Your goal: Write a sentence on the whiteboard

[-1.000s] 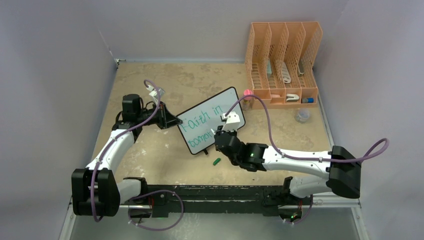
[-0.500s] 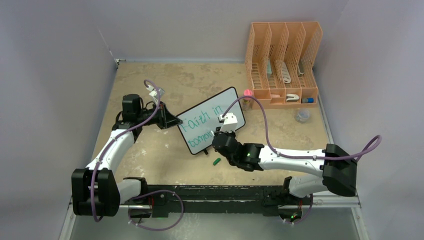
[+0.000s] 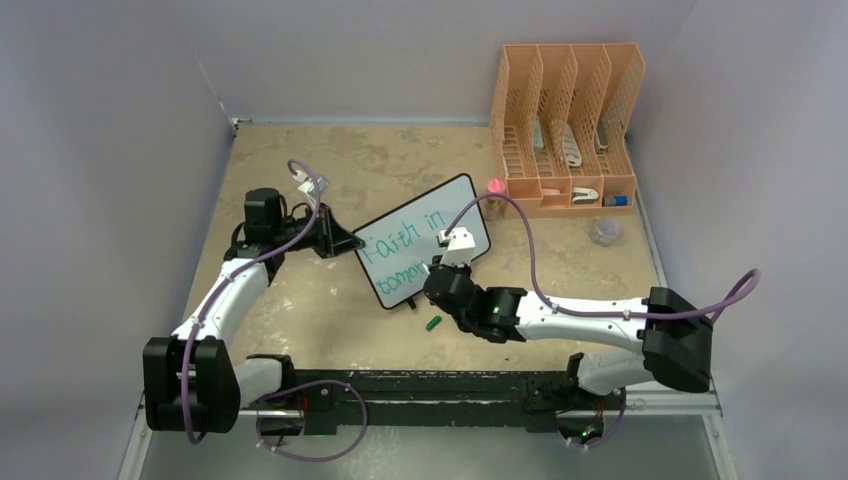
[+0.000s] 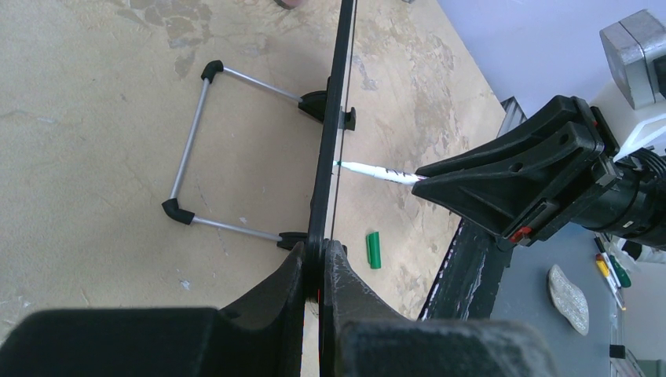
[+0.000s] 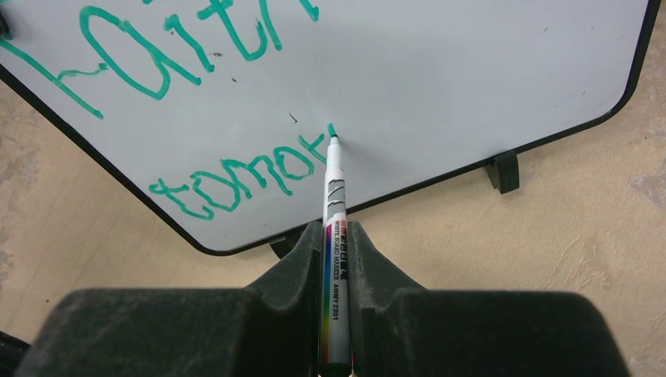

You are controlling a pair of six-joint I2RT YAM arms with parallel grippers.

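Left gripper [image 4: 320,250] is clamping the whiteboard [image 5: 471,71] steady while right gripper [image 5: 336,233] is pinching the marker [image 5: 334,200], tip ahead touching the sentence [image 5: 236,174].

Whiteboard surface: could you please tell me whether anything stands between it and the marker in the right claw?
Nothing visible does: the marker in the right claw has its tip on the whiteboard, at the end of the green lettering.
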